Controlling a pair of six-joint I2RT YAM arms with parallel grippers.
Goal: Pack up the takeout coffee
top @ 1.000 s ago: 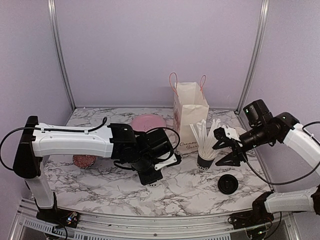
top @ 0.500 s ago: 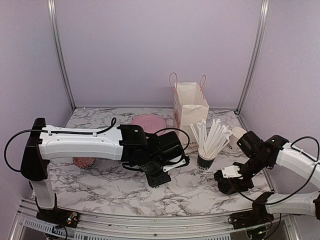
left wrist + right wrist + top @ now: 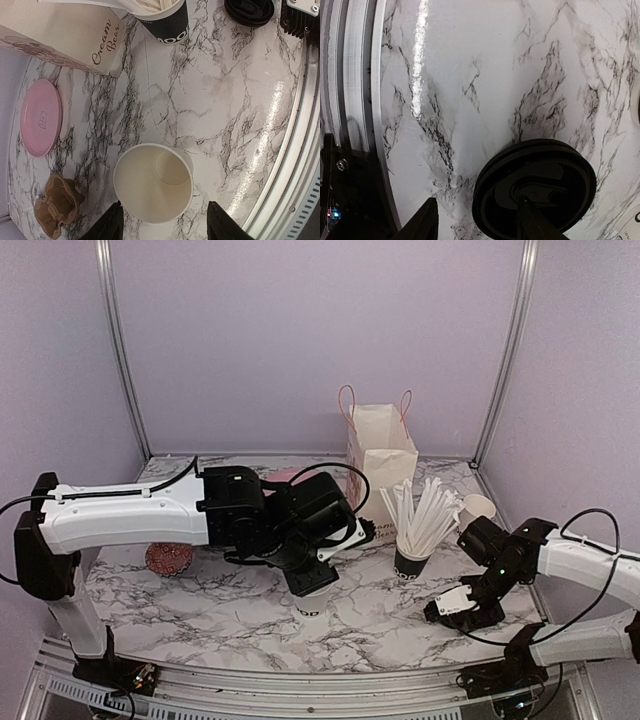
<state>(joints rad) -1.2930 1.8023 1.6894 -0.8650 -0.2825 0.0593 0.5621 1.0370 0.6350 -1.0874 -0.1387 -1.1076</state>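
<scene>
Paper cup (image 3: 152, 182), lidless, upright on marble table (image 3: 225, 100) below wide-spread jaws of left gripper (image 3: 165, 225), ungripped; right gripper (image 3: 477, 220) spread, empty, one finger over black lid (image 3: 555, 170).

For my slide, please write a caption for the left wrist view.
Left gripper, open, above an empty, lidless white cup on the marble table; pink plate nearby.

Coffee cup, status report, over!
Left tool open above lidless cup, standing on table. Right tool open over black lid rim. Straw cup stands apart.

White cup (image 3: 152, 182), black lid (image 3: 555, 170)
</scene>
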